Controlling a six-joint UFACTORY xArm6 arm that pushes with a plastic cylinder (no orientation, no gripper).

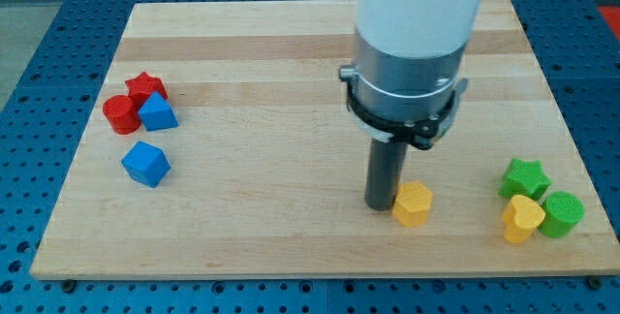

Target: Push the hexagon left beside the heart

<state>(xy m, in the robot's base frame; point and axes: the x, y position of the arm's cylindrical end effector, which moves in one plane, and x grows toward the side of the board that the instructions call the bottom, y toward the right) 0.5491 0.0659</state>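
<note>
A yellow hexagon block point(413, 204) lies on the wooden board point(291, 159) at the view's lower right of middle. A yellow heart block point(522, 219) lies further right, touching a green star block point(524, 177) above it and a green cylinder block point(561, 213) at its right. My tip point(380, 204) stands on the board just left of the yellow hexagon, touching or nearly touching its left side.
At the view's left a red star block point(145, 87), a red cylinder block point(121, 114) and a blue triangular block point(157, 112) sit clustered together. A blue cube block point(146, 164) lies just below them. The arm's grey body point(405, 72) hangs over the board's middle right.
</note>
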